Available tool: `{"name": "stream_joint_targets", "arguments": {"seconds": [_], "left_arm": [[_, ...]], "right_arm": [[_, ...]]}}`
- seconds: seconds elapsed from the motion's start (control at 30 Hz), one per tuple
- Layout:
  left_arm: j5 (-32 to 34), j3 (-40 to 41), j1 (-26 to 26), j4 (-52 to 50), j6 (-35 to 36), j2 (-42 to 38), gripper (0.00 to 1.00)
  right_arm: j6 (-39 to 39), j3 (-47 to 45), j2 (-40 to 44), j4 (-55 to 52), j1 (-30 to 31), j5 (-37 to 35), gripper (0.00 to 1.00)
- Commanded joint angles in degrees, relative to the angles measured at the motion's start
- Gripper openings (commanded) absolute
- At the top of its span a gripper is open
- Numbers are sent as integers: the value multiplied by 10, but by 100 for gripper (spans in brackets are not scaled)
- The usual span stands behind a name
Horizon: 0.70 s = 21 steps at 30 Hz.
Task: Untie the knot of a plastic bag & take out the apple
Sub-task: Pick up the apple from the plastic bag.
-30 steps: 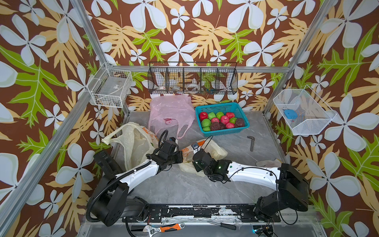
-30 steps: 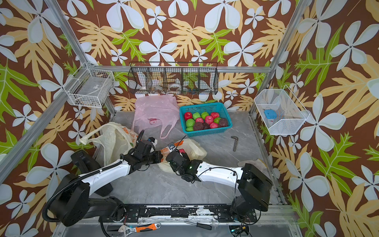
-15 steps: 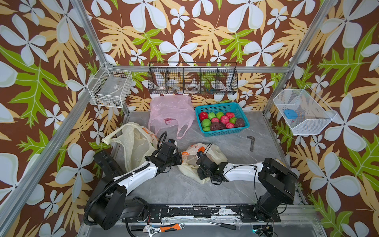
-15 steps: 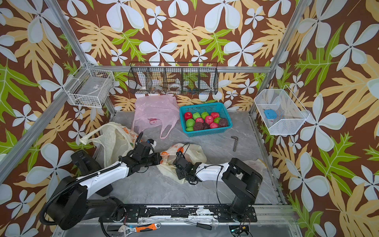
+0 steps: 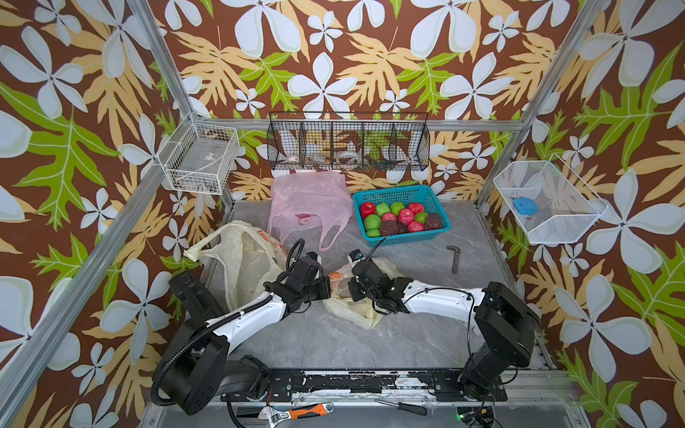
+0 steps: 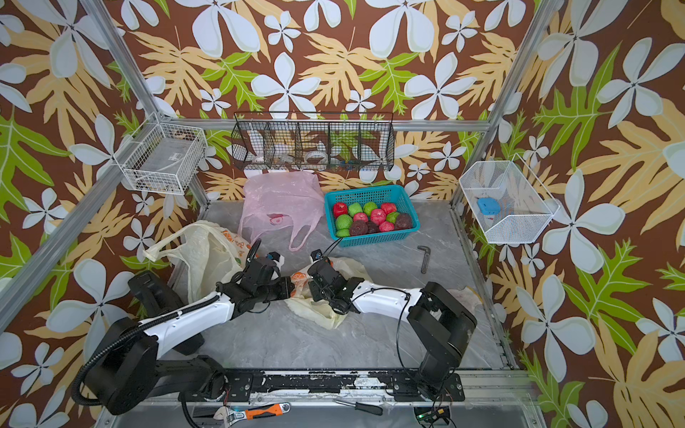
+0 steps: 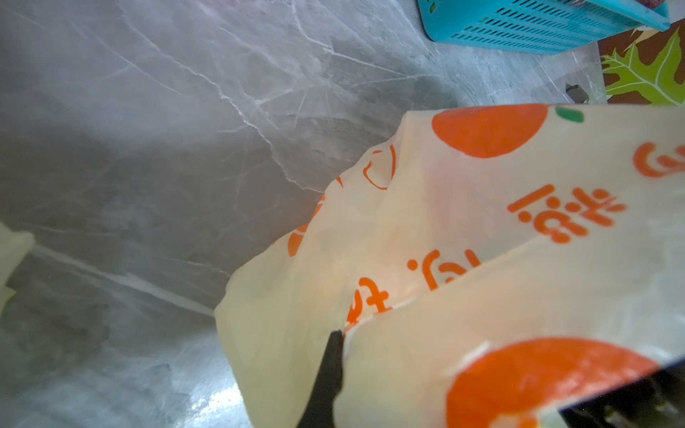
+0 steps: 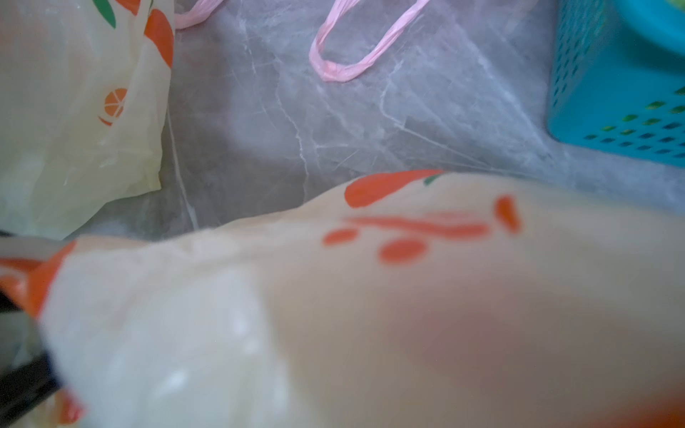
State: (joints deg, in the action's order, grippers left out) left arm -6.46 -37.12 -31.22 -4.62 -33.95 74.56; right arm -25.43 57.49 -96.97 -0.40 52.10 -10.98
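The plastic bag (image 5: pixel 352 313) is pale yellow with orange print and lies mid-table in both top views (image 6: pixel 315 309). Its printed upper part is drawn up between my two grippers. My left gripper (image 5: pixel 328 288) (image 6: pixel 289 288) is shut on the film; one black finger (image 7: pixel 330 370) pinches a fold of the bag (image 7: pixel 463 241). My right gripper (image 5: pixel 351 289) (image 6: pixel 312 288) faces it a hand's width away, slightly open at the bag. The film (image 8: pixel 370 296) covers its jaws. The knot is hidden between the grippers. The apple is hidden inside the bag.
A blue basket (image 5: pixel 407 239) of red, green and dark fruit stands behind the right arm. A pink bag (image 5: pixel 307 200) lies at the back, another pale bag (image 5: pixel 241 259) at the left. An Allen key (image 5: pixel 454 257) lies to the right.
The right arm folded its elbow in, and its gripper shifted its hold on the bag. The bag's printed part now spans both grippers. The left arm barely moved.
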Motion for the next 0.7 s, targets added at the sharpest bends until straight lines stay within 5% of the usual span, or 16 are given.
{"name": "stream_joint_targets", "arguments": {"seconds": [0.0,0.4,0.67], "left_arm": [[7,6,-2,3,-7,-8,0],[-47,-12,-2,-14,6,-16,0],[-58,-15,-2,-23,6,-4,0]], "right_arm": [[-1,16,-16,0,-5,-64,21],[35,7,-21,35,-50,-79,60],[82,27,-62,61,-57,-22,67]]}}
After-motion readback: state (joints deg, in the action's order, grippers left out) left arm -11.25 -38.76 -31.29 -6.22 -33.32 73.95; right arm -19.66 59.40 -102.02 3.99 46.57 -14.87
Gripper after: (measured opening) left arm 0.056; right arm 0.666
